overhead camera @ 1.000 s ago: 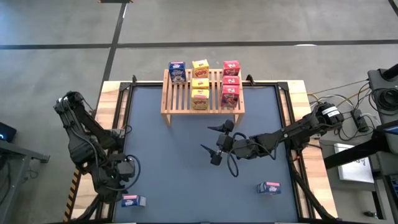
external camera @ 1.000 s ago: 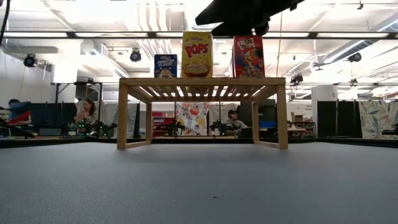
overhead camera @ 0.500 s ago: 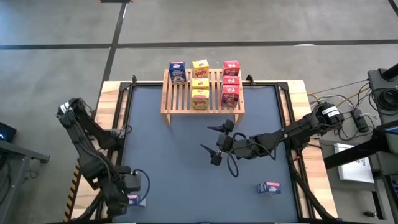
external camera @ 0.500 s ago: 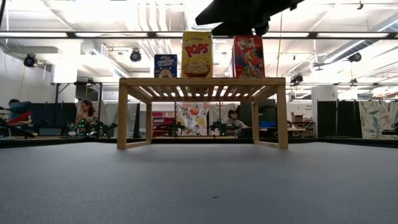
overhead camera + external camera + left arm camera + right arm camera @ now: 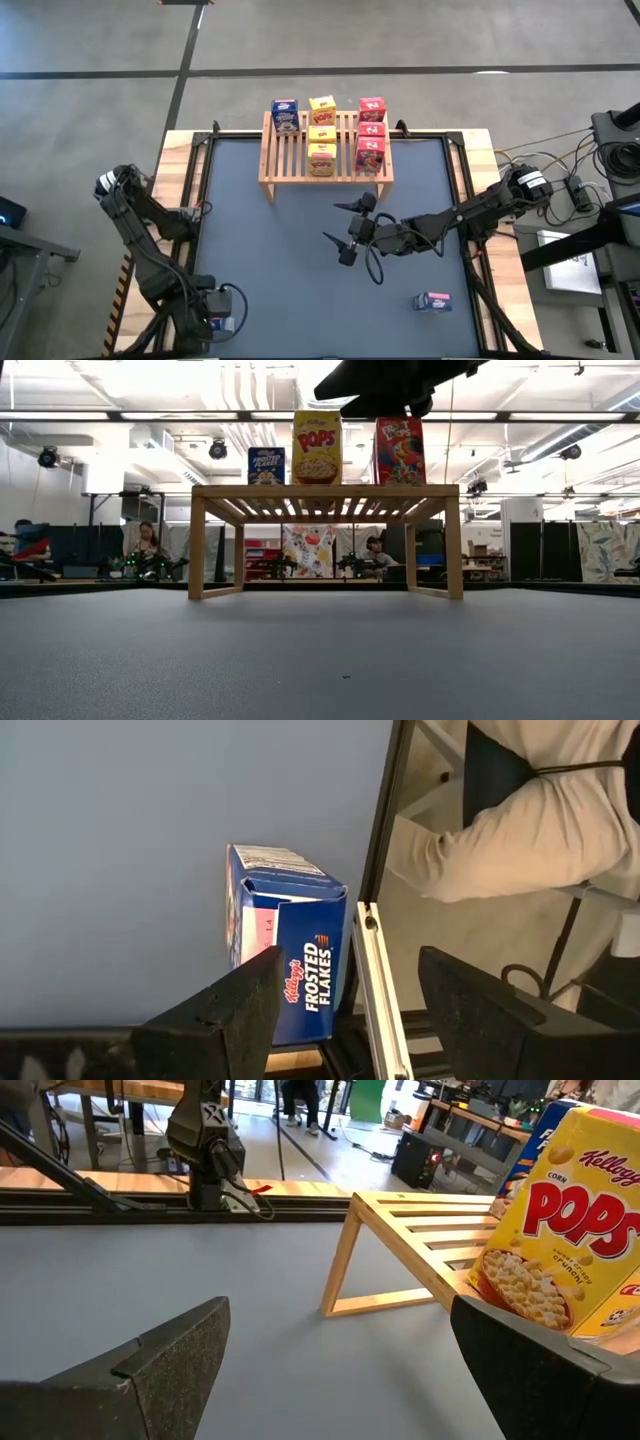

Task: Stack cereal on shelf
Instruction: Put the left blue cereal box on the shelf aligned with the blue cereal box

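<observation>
Overhead, my left hand (image 5: 212, 318) hangs over the bench's (image 5: 300, 250) near-left corner, above a blue cereal box (image 5: 226, 322); my right hand (image 5: 345, 232) waits mid-bench, fingers spread, before the shelf (image 5: 325, 160). Left wrist view: the Frosted Flakes box (image 5: 285, 955) lies flat ahead, off toward the left finger, ungripped, its long axis seemingly running along the bench edge.

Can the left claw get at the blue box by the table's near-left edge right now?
Probably yes. The left claw is open over the blue box, one finger showing across its lower part and the other well off to its right. The box lies alone on the mat close to the table's edge rail, which could crowd one finger.
</observation>
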